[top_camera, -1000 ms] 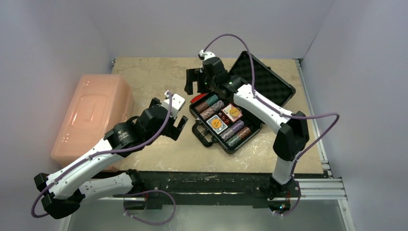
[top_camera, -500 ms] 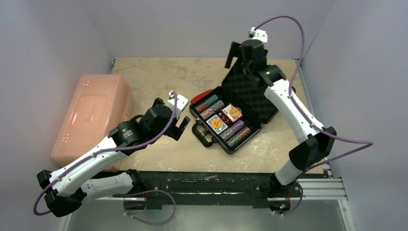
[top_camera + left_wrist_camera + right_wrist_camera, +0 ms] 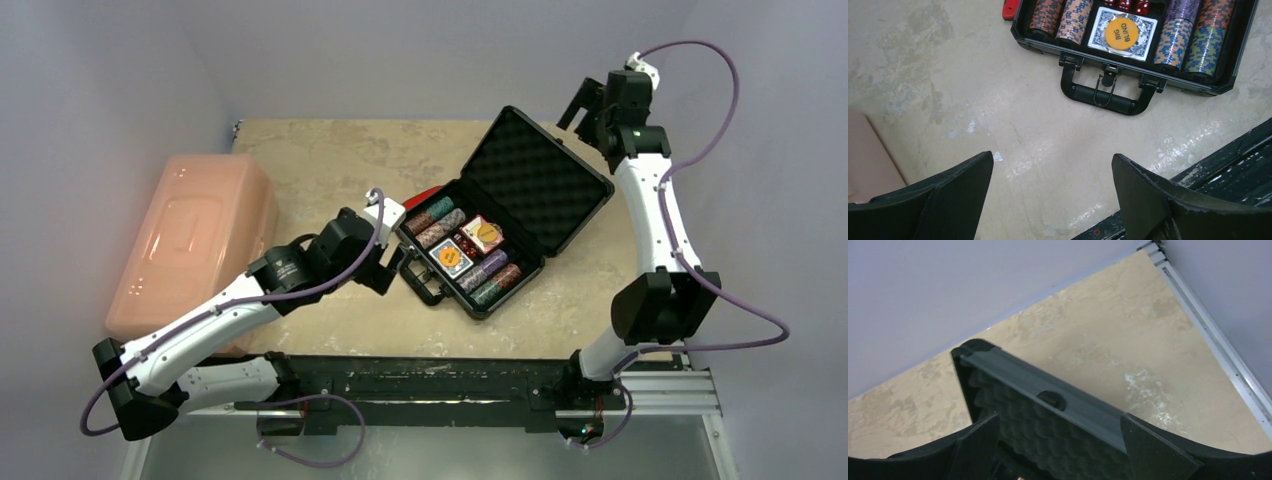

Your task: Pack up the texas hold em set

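The texas hold em set is a black case (image 3: 497, 296) lying open in the middle of the table. Its foam-lined lid (image 3: 535, 180) leans back to the far right. Chip rolls (image 3: 1074, 20), a card deck (image 3: 1098, 35) under an orange "BIG BLIND" disc (image 3: 1121, 31) and red dice (image 3: 1133, 6) fill the base. My left gripper (image 3: 385, 268) hangs open just left of the case handle (image 3: 1105, 97), over bare table. My right gripper (image 3: 588, 108) is raised behind the lid's far edge (image 3: 1048, 390), open and holding nothing.
A large pink bin (image 3: 190, 245) stands at the left edge of the table. A red object (image 3: 425, 195) pokes out behind the case's far-left corner. The black rail (image 3: 1228, 160) runs along the near edge, and a metal rail (image 3: 1208, 335) along the right.
My right arm has swung from the lid's left side across to its far right edge and risen. My left gripper has slid right, closer to the case handle.
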Robot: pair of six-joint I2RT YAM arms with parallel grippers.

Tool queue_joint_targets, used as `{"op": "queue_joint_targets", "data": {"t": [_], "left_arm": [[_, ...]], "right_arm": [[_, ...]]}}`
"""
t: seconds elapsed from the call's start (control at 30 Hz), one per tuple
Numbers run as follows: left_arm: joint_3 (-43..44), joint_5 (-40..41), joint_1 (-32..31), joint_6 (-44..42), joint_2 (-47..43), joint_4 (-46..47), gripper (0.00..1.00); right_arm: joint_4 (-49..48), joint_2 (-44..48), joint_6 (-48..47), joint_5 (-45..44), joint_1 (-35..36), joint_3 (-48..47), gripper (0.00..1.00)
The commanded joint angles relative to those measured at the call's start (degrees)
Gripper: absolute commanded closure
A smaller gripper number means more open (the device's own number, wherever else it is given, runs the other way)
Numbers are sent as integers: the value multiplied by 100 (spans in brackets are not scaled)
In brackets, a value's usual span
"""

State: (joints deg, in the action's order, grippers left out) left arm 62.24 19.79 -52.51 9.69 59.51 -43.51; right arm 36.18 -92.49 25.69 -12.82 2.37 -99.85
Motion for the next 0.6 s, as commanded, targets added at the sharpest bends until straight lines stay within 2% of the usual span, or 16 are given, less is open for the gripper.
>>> {"op": "queue_joint_targets", "data": {"t": [0.0,0.1,0.27,0.4,0.57], "left_arm": [[45,-257,22,774,239,332,13],[-412,-438,22,1359,435,777,16],[-1021,-539,28,2113,687,1436,22],[-1229,-629,48,2339,901,1733,24],[-1302,-773,76,2422,1304,1960,28]], "right_arm": [[-417,18,-123,767,-630,181,7],[-373,-331,-69,1194,-1020,-52,11],[-190,-921,-122,1578,-1346,-594,26],[-329,-1271,-103,1903,-1511,-710,34],[-48,-1938,-225,2181,-1564,-1245,43]]}}
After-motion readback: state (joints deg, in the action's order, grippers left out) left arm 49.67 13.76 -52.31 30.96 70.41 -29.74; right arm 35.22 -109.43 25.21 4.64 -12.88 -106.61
